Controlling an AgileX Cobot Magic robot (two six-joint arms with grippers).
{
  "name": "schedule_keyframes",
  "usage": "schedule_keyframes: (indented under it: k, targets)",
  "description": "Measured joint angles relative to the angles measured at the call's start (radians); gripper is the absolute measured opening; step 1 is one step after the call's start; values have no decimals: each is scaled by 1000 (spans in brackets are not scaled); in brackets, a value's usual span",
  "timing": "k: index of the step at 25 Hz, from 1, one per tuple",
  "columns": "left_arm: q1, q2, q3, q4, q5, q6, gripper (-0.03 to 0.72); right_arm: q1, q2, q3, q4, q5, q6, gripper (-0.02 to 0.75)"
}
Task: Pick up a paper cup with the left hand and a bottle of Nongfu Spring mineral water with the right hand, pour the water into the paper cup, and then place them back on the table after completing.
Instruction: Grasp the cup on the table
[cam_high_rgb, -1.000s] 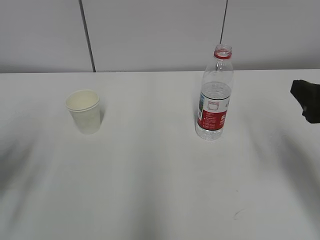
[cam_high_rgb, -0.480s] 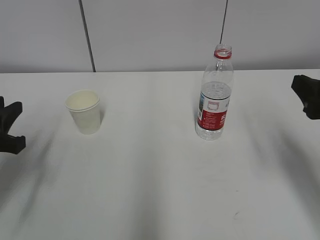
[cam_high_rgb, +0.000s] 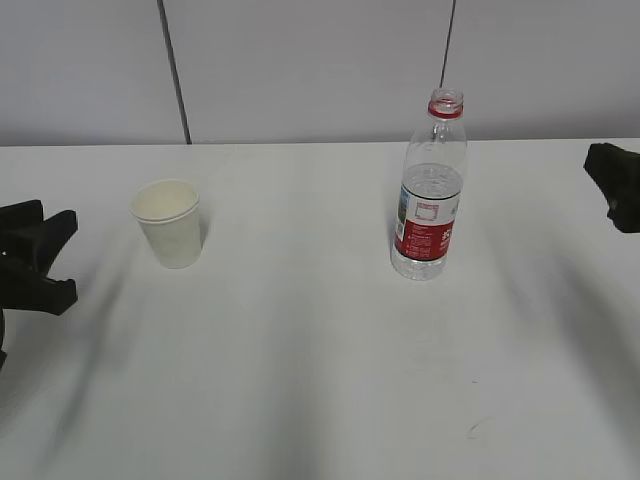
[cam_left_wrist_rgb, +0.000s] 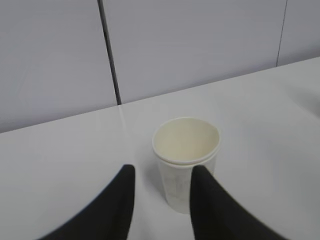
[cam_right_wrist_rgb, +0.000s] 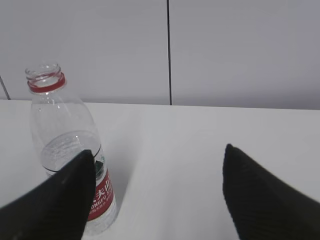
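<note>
The paper cup (cam_high_rgb: 168, 222) stands upright on the white desk (cam_high_rgb: 300, 360), on the left side of the exterior view. The cup is white, with its open rim facing up and a cream-coloured interior that appears dry. The bottle of Nongfu Spring mineral water (cam_high_rgb: 430, 190) stands upright on the right half of the desk, well apart from the cup. The bottle is clear plastic with a red and white label, a red neck ring and no cap. The water (cam_high_rgb: 431, 182) fills the bottle to a level just above the label.

The left hand (cam_high_rgb: 48, 258) sits at the left edge of the exterior view, near the cup and not touching it. Its two black fingers (cam_left_wrist_rgb: 120, 210) stand parted and grasp nothing. In the left wrist view the cup sits ahead of the fingers, partly behind the right one.

The right hand (cam_high_rgb: 618, 195) enters at the right edge of the exterior view, well apart from the bottle. In the right wrist view its fingers (cam_right_wrist_rgb: 255, 200) are spread wide and released, with nothing between them. The bottle stands just beyond the left finger.

A small dark scuff mark (cam_high_rgb: 472, 428) lies on the desk near the front right.
</note>
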Motion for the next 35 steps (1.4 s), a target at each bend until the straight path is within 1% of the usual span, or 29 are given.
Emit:
schedule_keyframes:
  k: [2, 4, 6, 9, 12, 15, 22, 26, 29, 31, 35]
  targets:
    - [0, 55, 0, 0, -36, -6, 273, 0, 0, 0, 0, -21, 0, 587]
    - [0, 108, -1, 1, -39, -11, 330, 0, 0, 0, 0, -41, 0, 587]
    - [0, 152, -5, 8, -39, -14, 405, 0, 0, 0, 0, -56, 0, 587]
    - [0, 192, -16, 19, -39, -15, 488, 0, 0, 0, 0, -67, 0, 587]
    - [0, 226, -36, 22, -41, -16, 526, 0, 0, 0, 0, -67, 0, 587]
    - [0, 281, -71, 30, -42, -47, 536, 0, 0, 0, 0, -70, 0, 587]
    - [-3, 420, -187, 72, -42, -65, 538, 0, 0, 0, 0, -109, 0, 587]
    - [-43, 492, -252, 67, -42, -66, 538, 0, 0, 0, 0, -111, 0, 587]
    - [-90, 544, -307, 24, -43, -67, 538, 0, 0, 0, 0, -111, 0, 587]
    - [-118, 573, -344, -39, -43, -67, 538, 0, 0, 0, 0, -111, 0, 587]
    - [-146, 624, -417, -124, -43, -67, 538, 0, 0, 0, 0, -111, 0, 587]
